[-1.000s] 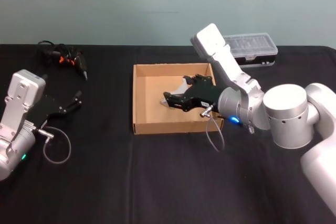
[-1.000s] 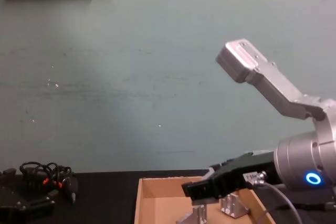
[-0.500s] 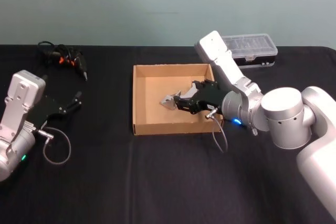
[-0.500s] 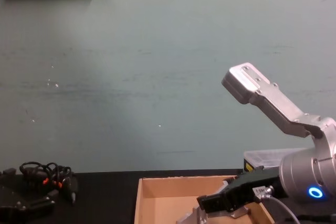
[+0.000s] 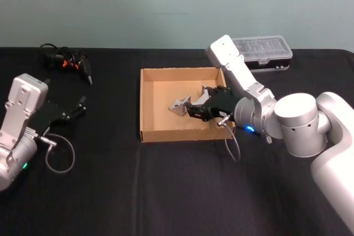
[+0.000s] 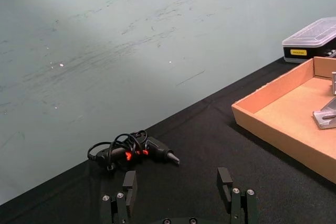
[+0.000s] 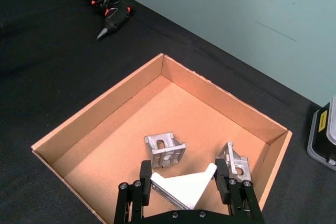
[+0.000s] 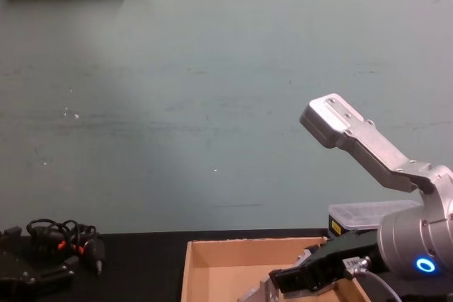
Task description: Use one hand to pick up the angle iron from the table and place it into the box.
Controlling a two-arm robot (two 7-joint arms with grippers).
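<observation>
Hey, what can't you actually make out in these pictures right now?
Chest view: the box floor, cut off by the bottom edge.
Head view: what the black case holds, too small.
Right wrist view: whether the white angle iron rests on the floor, its lower edge behind the right gripper.

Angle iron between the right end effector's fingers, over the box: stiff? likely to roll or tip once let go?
The angle iron looks like a rigid, pale bracket with flat faces, so probably stiff and unlikely to roll. Its smooth faces may slip between the right end effector's fingers. Two similar brackets lie settled in the box; it likely rests stable too.
</observation>
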